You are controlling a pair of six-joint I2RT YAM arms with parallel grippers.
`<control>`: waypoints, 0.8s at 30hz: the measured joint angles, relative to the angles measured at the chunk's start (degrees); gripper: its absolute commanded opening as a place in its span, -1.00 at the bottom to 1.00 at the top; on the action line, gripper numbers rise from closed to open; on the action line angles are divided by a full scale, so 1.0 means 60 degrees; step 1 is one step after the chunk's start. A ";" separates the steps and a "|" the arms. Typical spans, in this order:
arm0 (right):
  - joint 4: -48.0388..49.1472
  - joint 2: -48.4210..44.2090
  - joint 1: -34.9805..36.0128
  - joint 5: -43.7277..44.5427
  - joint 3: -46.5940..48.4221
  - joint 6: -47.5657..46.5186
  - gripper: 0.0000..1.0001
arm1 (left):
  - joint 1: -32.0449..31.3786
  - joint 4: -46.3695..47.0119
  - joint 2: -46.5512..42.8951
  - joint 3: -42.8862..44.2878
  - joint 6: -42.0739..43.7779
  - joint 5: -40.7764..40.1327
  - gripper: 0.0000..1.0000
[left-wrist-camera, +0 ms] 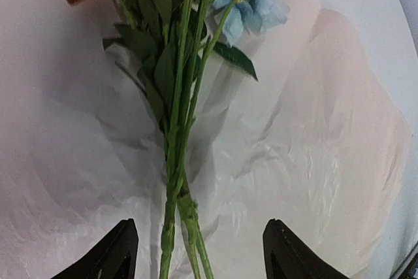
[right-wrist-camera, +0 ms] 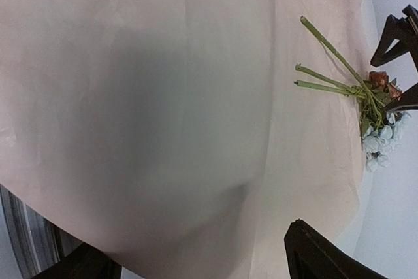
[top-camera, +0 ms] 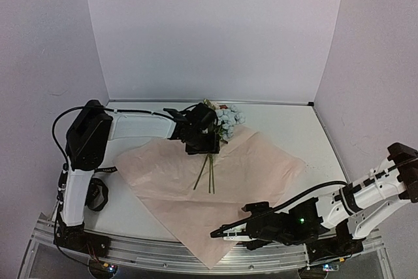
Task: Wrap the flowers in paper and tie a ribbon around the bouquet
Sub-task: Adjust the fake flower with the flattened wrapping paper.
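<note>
Pink paper (top-camera: 261, 168) underneath: straddling flowers (top-camera: 227, 121) with left end effector (left-wrist-camera: 202, 253) apart, stretching low over its near corner, right end effector (right-wrist-camera: 206, 259) apart.

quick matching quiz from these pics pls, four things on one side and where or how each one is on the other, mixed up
Things:
1. flowers
2. paper
3. left gripper
4. right gripper

Place or state:
a. pale pink, spread out on the table
b. open, low over the near part of the paper
c. lying on the far part of the paper, blooms at the far end
d. open, straddling the flowers without gripping them

Pairs: 1-c, 2-a, 3-d, 4-b
</note>
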 measured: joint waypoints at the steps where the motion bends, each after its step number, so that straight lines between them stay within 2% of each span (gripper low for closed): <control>1: -0.0046 -0.0010 0.0001 0.0001 0.0000 0.0031 0.74 | -0.0002 -0.0126 0.0204 0.0321 0.0049 -0.0143 0.24; 7: -0.0205 -0.0024 0.0002 -0.0037 0.0006 0.0158 0.71 | -0.0001 -0.0809 0.1210 0.1323 0.0233 -0.0758 0.02; 13: -0.0333 -0.0024 0.0002 -0.0062 0.0011 0.0285 0.70 | -0.0085 -0.1139 0.1555 0.1470 0.0420 -0.0872 -0.07; 20: -0.0418 -0.0024 0.0002 -0.0067 0.0109 0.0397 0.69 | -0.0191 -0.1157 0.1863 0.1854 0.0482 -0.0867 -0.38; 24: -0.0494 -0.0024 0.0002 -0.0067 0.0130 0.0458 0.69 | -0.0224 -0.1157 0.2015 0.2054 0.0548 -0.0867 -0.63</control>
